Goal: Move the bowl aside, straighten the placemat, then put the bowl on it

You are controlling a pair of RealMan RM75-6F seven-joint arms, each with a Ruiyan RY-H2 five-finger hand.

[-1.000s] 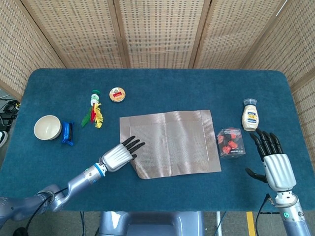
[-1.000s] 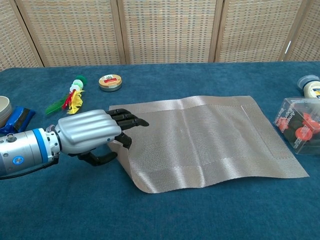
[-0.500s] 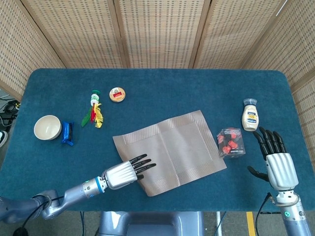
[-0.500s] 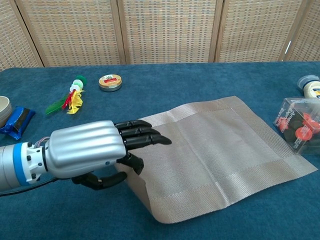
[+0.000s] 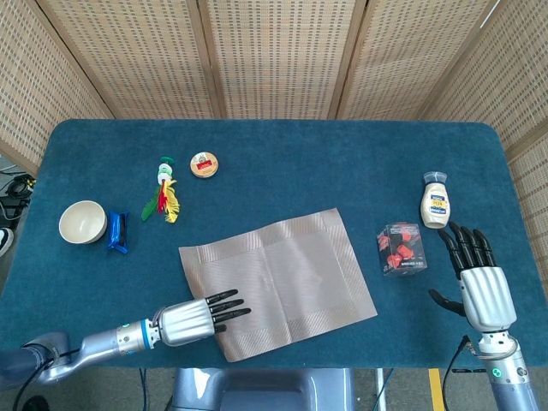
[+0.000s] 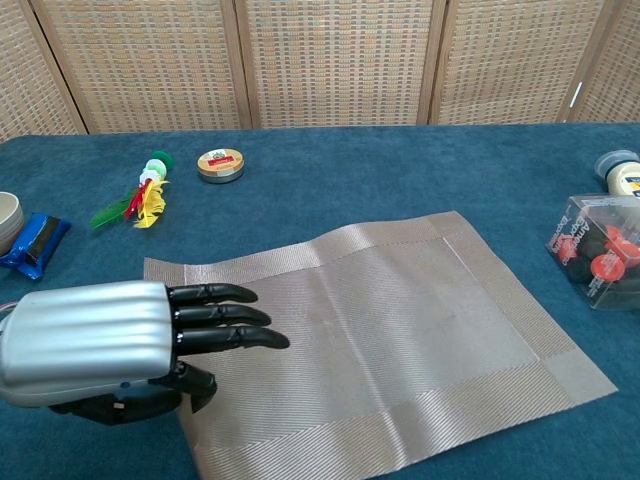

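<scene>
Left hand (image 5: pixel 190 320) lies palm down at the near left corner of the placemat (image 5: pixel 278 281), its dark fingers (image 6: pixel 222 325) straight and flat on the weave; we see it grasping the mat's left edge; half a second ago the same hand sat further from the near edge, and we note that it has drawn back toward the robot and to the left. With it, the placemat has slid nearer and leftward and has turned; its left corner now reaches further left than before, and its right side lies further from the clear box (image 5: pixel 402 249) of red pieces; the mat lies flat on the table (image 5: pixel 342 163), still skewed to the table edges. Right hand (image 5: pixel 479 287) rests near the right front of the table, fingers straight and apart, holding nothing; we find its position nearly unchanged. We locate the bowl (image 5: pixel 82 222) at the far left, off the mat, just beside the blue packet (image 5: pixel 117 232); the feathered toy (image 5: pixel 164 192), the round tin (image 5: pixel 204 164) and the white bottle (image 5: pixel 436 203) have not moved.
</scene>
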